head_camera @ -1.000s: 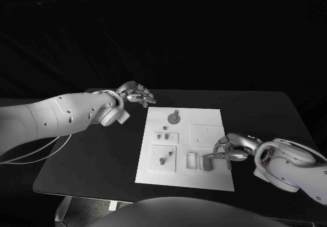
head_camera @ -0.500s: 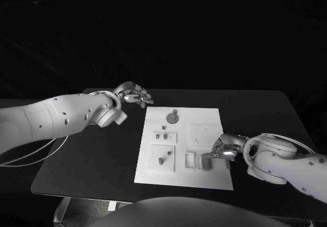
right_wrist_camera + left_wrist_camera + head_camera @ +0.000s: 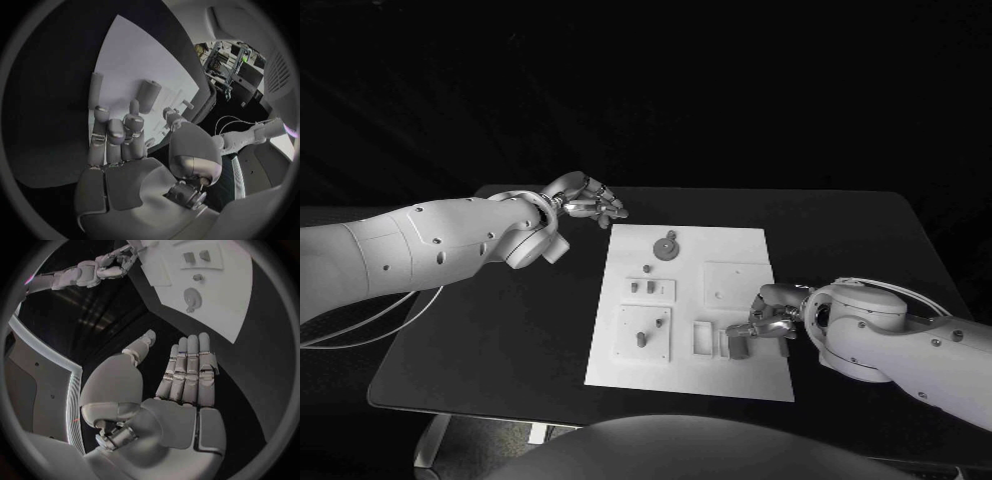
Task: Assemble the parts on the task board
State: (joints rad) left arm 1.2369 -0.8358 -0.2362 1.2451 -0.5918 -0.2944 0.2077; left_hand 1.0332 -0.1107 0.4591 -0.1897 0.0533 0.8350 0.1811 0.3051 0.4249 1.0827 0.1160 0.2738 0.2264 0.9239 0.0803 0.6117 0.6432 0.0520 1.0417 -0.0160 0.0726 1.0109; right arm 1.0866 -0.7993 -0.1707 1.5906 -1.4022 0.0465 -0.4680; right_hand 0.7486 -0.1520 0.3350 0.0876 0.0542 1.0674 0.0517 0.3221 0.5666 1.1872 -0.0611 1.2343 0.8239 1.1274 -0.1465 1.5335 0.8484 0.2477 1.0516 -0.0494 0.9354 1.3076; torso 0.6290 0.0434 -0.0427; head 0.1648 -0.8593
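The white task board [image 3: 733, 250] lies in the middle of the black table. On it are a round disc part [image 3: 669, 247], small pegs [image 3: 643, 287], a single peg [image 3: 643, 340] and upright blocks [image 3: 733, 345]. My right hand [image 3: 769, 316] is at the board's right edge, its fingers curled down beside those blocks. In the right wrist view its fingers [image 3: 119, 135] bend over the board [image 3: 134, 60], and whether they hold a part is hidden. My left hand [image 3: 587, 204] hovers past the board's far left corner, fingers apart and empty. The left wrist view shows its fingers [image 3: 187, 367] straight, with the board [image 3: 231, 305] beyond.
Bare black table [image 3: 502, 320] lies left of the board, and a narrower strip [image 3: 862, 240] lies to its right. My right forearm [image 3: 906, 345] hangs over the table's right front corner. White cables [image 3: 387, 315] trail off the left edge.
My right forearm has swung in towards the board and the wrist has turned, while the hand stayed at the board's right edge. The left hand has barely moved.
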